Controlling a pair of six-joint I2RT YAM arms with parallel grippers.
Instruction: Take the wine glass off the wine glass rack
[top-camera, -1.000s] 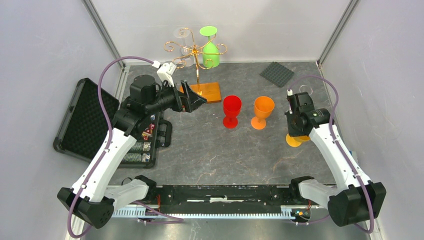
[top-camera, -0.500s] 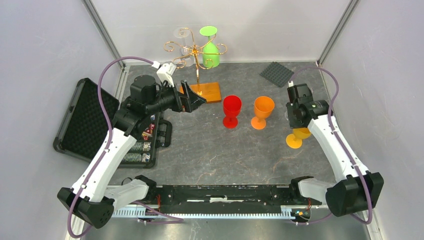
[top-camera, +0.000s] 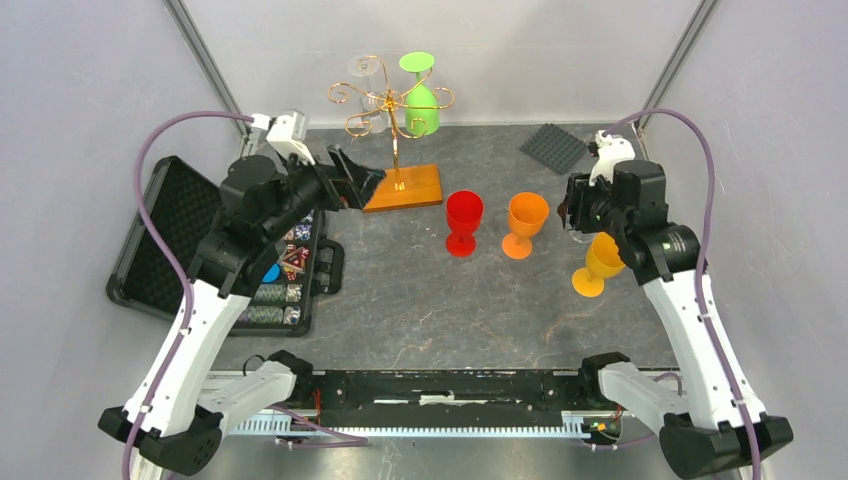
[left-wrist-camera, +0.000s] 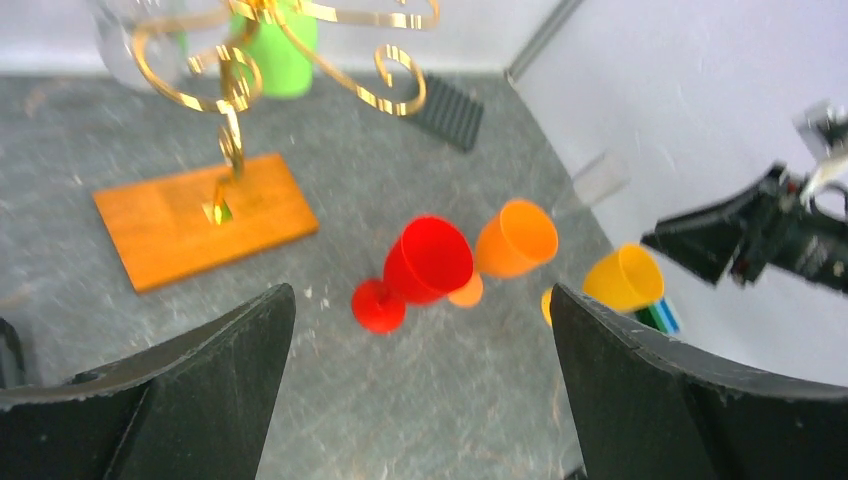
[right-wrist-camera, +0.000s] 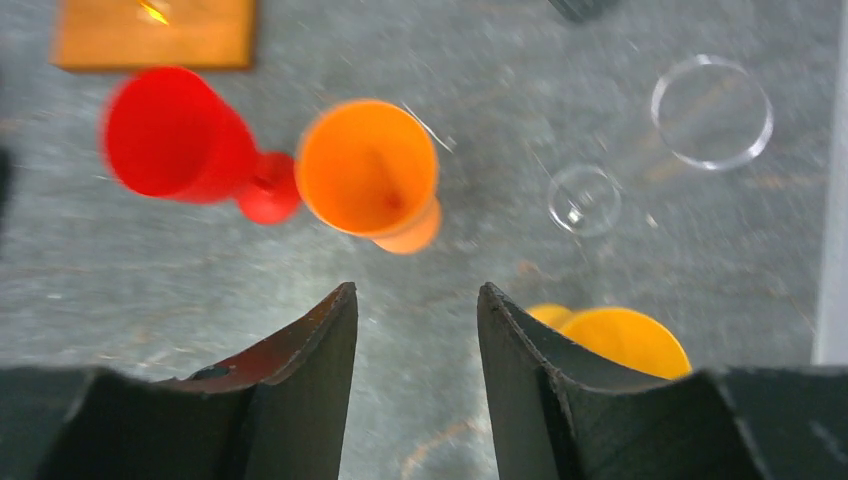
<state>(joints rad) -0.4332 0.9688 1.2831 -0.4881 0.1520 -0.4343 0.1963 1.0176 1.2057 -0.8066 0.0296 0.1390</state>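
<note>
- The left gripper (top-camera: 352, 182) had its jaws spread wide, with nothing between them.
- In its wrist view, the rack (left-wrist-camera: 200, 218) sat ahead of those jaws and toward the left finger (left-wrist-camera: 190, 380). Its wooden base lay flat on the grey table (left-wrist-camera: 300, 400), and its gold scrolls ran across the top of the picture.
- The green wine glass (top-camera: 422, 105) hung upside down from the rack's far arm, beyond the scrolls as seen from the jaws. Neither gripper was touching it.
- A clear wine glass (top-camera: 362, 72) hung on the rack's left side, up past the left finger.
- A red goblet (left-wrist-camera: 425, 265) stood straight ahead of the open jaws, with an orange goblet (left-wrist-camera: 515, 240) just beside it.
- The right gripper (right-wrist-camera: 415, 370) had its jaws parted only narrowly, and they held nothing.
- Through the right wrist camera, the orange goblet sat directly ahead of that gap and the red one lay off toward the left finger (right-wrist-camera: 290, 390).
- A yellow goblet (right-wrist-camera: 625, 345) stood just beside the right finger (right-wrist-camera: 560, 400), which partly hid it.
- Another clear glass (right-wrist-camera: 712, 110) lay ahead and to the right of those jaws. I could not tell whether it was upright or on its side.
</note>
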